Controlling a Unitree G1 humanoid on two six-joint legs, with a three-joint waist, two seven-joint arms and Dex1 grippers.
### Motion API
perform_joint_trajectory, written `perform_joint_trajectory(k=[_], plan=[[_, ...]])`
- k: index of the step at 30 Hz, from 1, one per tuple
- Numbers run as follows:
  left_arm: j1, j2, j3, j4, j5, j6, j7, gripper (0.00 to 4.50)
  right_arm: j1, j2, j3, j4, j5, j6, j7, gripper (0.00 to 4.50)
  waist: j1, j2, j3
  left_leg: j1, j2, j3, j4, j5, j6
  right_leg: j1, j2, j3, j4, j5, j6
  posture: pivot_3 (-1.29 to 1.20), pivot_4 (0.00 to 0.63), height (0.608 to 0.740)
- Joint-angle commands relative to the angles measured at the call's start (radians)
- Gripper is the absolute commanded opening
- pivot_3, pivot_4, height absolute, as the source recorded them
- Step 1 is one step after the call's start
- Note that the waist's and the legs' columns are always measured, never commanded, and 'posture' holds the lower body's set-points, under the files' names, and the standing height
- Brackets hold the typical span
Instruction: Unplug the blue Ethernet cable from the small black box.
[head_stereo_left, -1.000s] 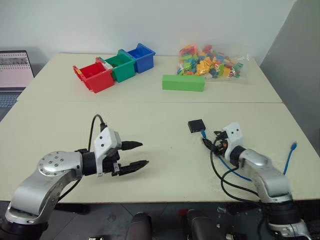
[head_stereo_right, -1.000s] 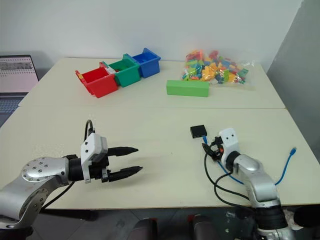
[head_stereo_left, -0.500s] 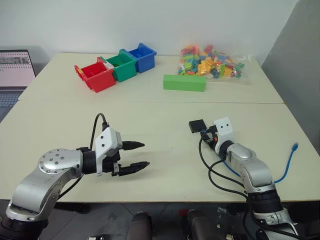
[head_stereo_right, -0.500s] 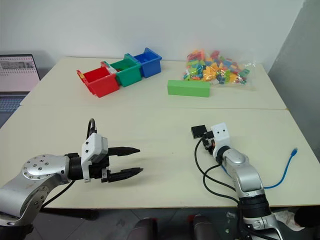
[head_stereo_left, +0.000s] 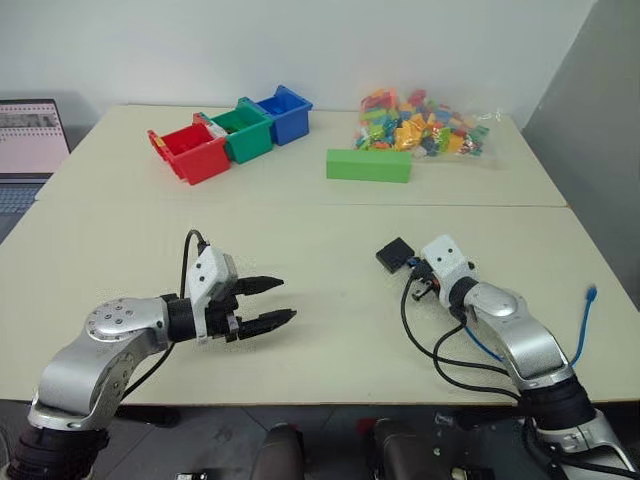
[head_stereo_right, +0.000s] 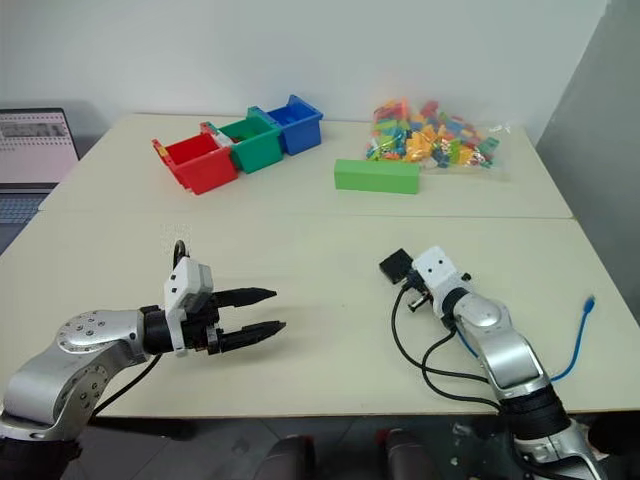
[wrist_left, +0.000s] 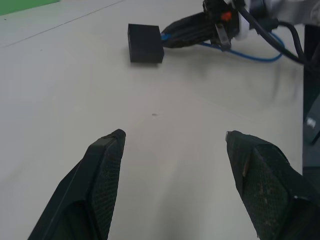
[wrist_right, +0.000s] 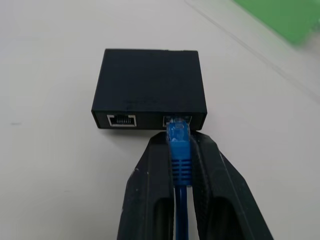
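The small black box (head_stereo_left: 393, 254) lies flat on the cream table, right of centre. The blue Ethernet cable (wrist_right: 178, 150) has its plug in the right-hand port of the box (wrist_right: 150, 82); the port beside it stands empty. My right gripper (wrist_right: 178, 142) is shut on the plug boot just behind the box, one finger on each side. From there the cable (head_stereo_left: 578, 332) runs back along the arm, and its free end rests near the table's right edge. My left gripper (head_stereo_left: 286, 299) hovers open over bare table left of centre, pointing toward the box (wrist_left: 145, 44).
Red, green and blue bins (head_stereo_left: 228, 136) stand at the back left. A green block (head_stereo_left: 368, 165) and a bag of coloured bricks (head_stereo_left: 420, 124) are at the back right. A laptop (head_stereo_left: 28, 140) sits off the far left. Black arm cables (head_stereo_left: 440, 350) loop beside my right wrist.
My right gripper has closed on the cable's plug, rolling and shifting slightly toward the box. The left gripper has rolled a little in place and stays open.
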Motion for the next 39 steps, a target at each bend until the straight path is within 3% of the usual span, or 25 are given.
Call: perform_joint_trajectory(k=[1,9,20,33,39], plan=[[-0.066,0.016,0.037,0.033,-0.138,0.129,-0.045,3.44,-0.089,-0.081,0.088,-0.019,-0.048,-0.375,0.203,0.17,-0.006,0.001,0.001,0.0,0.0,0.0,0.0,0.0,0.0,0.0,0.0,0.0,0.0,0.0,0.0,0.0,0.15,0.74],[-0.145,0.018,0.025,0.063,-0.26,0.284,-0.063,3.44,-0.245,-0.017,0.111,0.069,-0.037,-0.651,0.304,0.17,-0.011,0.0,0.001,0.0,0.0,-0.001,0.001,0.0,0.0,0.001,0.0,-0.001,0.001,0.0,0.0,0.0,0.15,0.74],[-0.168,-0.05,0.062,0.064,-0.336,0.348,0.034,3.44,-0.29,0.041,0.096,0.085,-0.032,-0.725,0.333,0.17,-0.004,0.0,0.001,0.0,-0.001,-0.002,0.001,0.0,0.0,0.001,-0.001,-0.001,0.001,0.003,-0.005,0.0,0.15,0.74],[-0.166,-0.041,0.04,0.038,-0.341,0.349,0.022,0.9,-0.272,0.049,0.088,0.037,-0.047,-0.716,0.318,0.17,-0.002,0.0,0.001,0.0,-0.001,-0.002,0.001,0.0,0.0,0.001,-0.001,-0.001,0.001,0.003,-0.005,0.0,0.15,0.74],[-0.144,-0.022,0.02,0.026,-0.312,0.327,-0.009,0.79,-0.244,0.039,0.098,-0.006,-0.033,-0.701,0.347,0.17,-0.001,0.0,0.001,0.0,-0.001,-0.002,0.001,0.0,0.0,0.001,-0.001,-0.001,0.001,0.003,-0.005,0.0,0.15,0.74]])
